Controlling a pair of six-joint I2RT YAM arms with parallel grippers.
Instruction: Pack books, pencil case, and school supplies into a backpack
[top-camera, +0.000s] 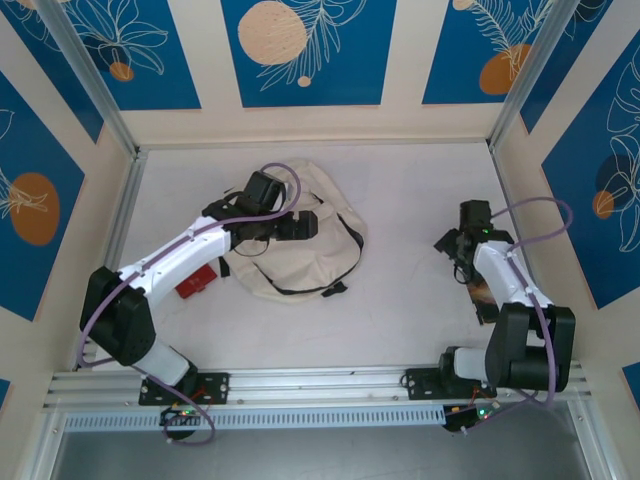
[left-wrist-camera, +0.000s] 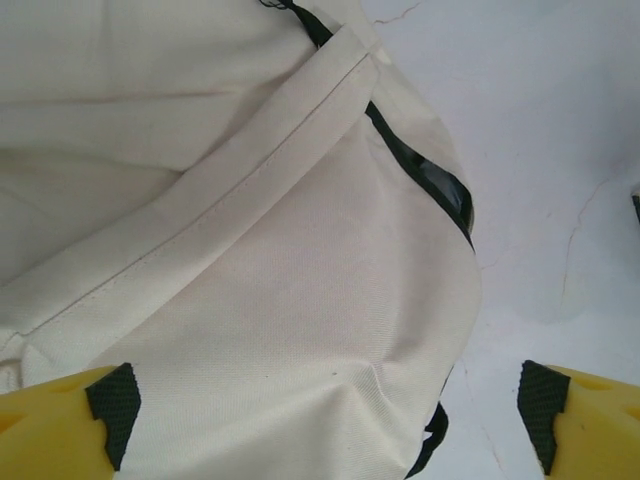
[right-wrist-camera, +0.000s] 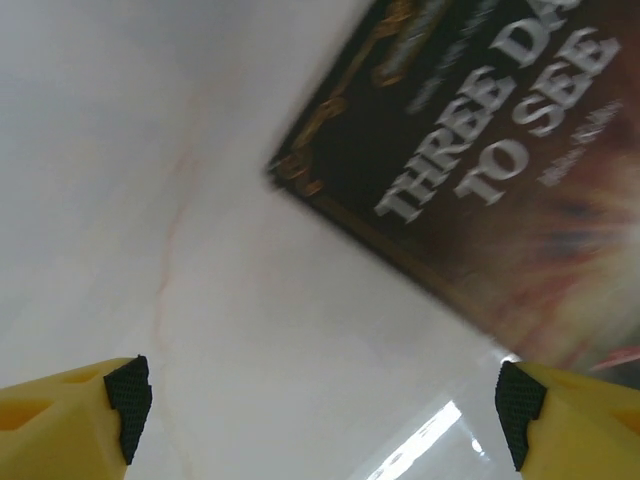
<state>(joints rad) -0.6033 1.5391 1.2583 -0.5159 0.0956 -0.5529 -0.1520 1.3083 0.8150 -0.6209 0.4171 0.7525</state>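
Backpack (top-camera: 325, 215) lies slumped flat on the tabletop (top-camera: 410, 180), mouth looks closed or collapsed, and I can't tell if anything is inside. Left arm (top-camera: 170, 255) is stretched forward and bent at the elbow, its wrist tipped down over the backpack's middle. Left jaws are spread wide with nothing between them: one black pad (left-wrist-camera: 112, 412) sits over cream cloth, the other is off the backpack's right side over bare tabletop. Right arm (top-camera: 507, 275) is folded up well to the right of the backpack, wrist angled down. Right jaws are also spread and empty, low over the tabletop. The dark book (right-wrist-camera: 470, 170) with pale title lettering lies flat just ahead of them, not touching. A red flat item (top-camera: 197, 283) sits just left of the backpack, partly under the left arm; can't tell what it is. Likely step: open the backpack and fetch the book. To do it well, the left should pinch the stitched fold (left-wrist-camera: 250, 170) beside the dark zipper line (left-wrist-camera: 430, 185), not the flat cloth, then lift to hold a gap. The right should take the thin book by an edge or corner with the jaws tipped low, or it will slip.
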